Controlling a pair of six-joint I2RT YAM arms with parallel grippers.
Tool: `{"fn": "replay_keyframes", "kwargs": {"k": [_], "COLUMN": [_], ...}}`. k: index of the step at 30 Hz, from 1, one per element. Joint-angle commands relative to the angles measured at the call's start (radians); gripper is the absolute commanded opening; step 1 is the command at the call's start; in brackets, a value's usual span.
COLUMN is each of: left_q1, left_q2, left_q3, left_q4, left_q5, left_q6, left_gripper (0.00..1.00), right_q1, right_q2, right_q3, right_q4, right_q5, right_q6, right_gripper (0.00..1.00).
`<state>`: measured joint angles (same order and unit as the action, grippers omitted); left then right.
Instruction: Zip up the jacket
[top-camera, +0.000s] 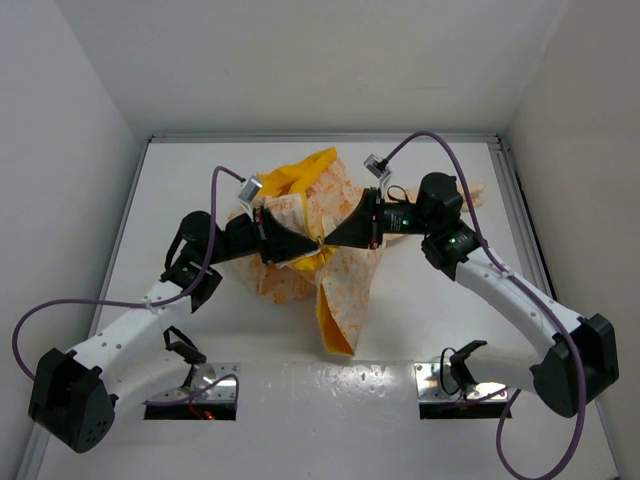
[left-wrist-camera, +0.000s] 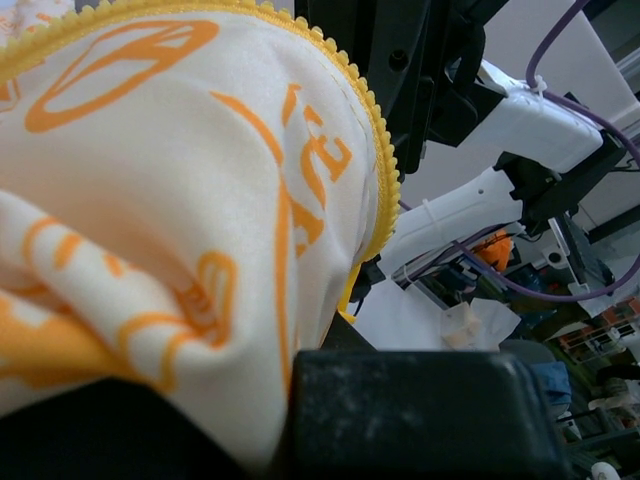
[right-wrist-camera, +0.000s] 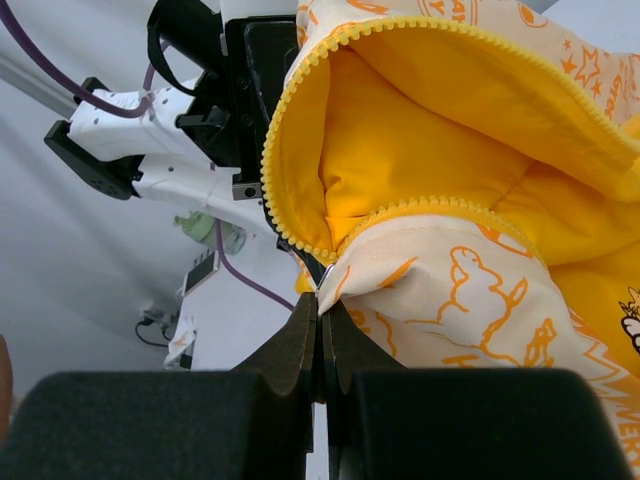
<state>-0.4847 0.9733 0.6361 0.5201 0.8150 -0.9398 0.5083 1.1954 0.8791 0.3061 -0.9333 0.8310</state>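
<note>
The jacket (top-camera: 330, 215), cream with an orange print, a yellow lining and yellow zipper teeth, is bunched mid-table and held up between both grippers. My left gripper (top-camera: 296, 248) is shut on a fold of its fabric. In the left wrist view the cloth (left-wrist-camera: 180, 200) drapes over my finger (left-wrist-camera: 420, 410) and hides the jaws. My right gripper (top-camera: 334, 238) faces it, tip to tip. In the right wrist view its fingertips (right-wrist-camera: 300, 335) are shut on the small metal zipper pull (right-wrist-camera: 324, 273) at the bottom of the open zipper (right-wrist-camera: 275, 170). A flap (top-camera: 338, 310) hangs toward the near edge.
Two rectangular cut-outs sit in the table near the arm bases, one on the left (top-camera: 195, 397) and one on the right (top-camera: 455, 385). White walls (top-camera: 70, 150) enclose the table on three sides. Purple cables (top-camera: 215, 200) loop from each arm.
</note>
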Motion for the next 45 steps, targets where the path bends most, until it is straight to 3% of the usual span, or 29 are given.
{"fn": "replay_keyframes", "kwargs": {"k": [1, 9, 20, 23, 30, 32, 35, 38, 42, 45], "left_q1": [-0.028, -0.028, -0.028, -0.028, -0.028, -0.028, -0.028, -0.028, -0.028, -0.028], "left_q2": [-0.015, -0.033, -0.012, -0.002, -0.002, -0.002, 0.007, 0.018, 0.028, 0.028], "left_q3": [-0.015, -0.033, -0.024, -0.024, -0.015, -0.015, 0.007, 0.017, 0.017, 0.017], "left_q4": [-0.008, 0.123, 0.147, 0.147, 0.138, 0.138, 0.138, 0.161, 0.175, 0.158], "left_q5": [0.072, 0.062, 0.053, 0.053, 0.013, 0.004, -0.005, -0.005, 0.007, 0.018], "left_q6": [0.05, -0.033, -0.088, -0.088, -0.088, -0.088, -0.088, -0.1, -0.113, -0.1], "left_gripper": [0.0, 0.0, 0.21, 0.23, 0.08, 0.08, 0.17, 0.2, 0.0, 0.0], "right_q1": [0.006, 0.012, 0.013, 0.018, 0.018, 0.018, 0.015, 0.019, 0.021, 0.022], "right_q2": [-0.006, -0.03, -0.011, -0.01, -0.022, -0.022, -0.028, -0.031, -0.028, -0.02], "right_q3": [0.06, -0.003, -0.008, -0.005, -0.014, -0.022, -0.029, -0.035, -0.035, -0.025], "right_q4": [0.113, 0.093, 0.131, 0.14, 0.134, 0.134, 0.131, 0.131, 0.134, 0.14], "right_q5": [0.005, 0.011, 0.034, 0.037, 0.037, 0.036, 0.036, 0.037, 0.039, 0.047], "right_q6": [-0.01, -0.039, -0.01, -0.001, 0.005, 0.003, 0.003, 0.002, -0.001, 0.006], "right_gripper": [0.0, 0.0, 0.0, 0.0, 0.0, 0.0, 0.0, 0.0, 0.0, 0.0]}}
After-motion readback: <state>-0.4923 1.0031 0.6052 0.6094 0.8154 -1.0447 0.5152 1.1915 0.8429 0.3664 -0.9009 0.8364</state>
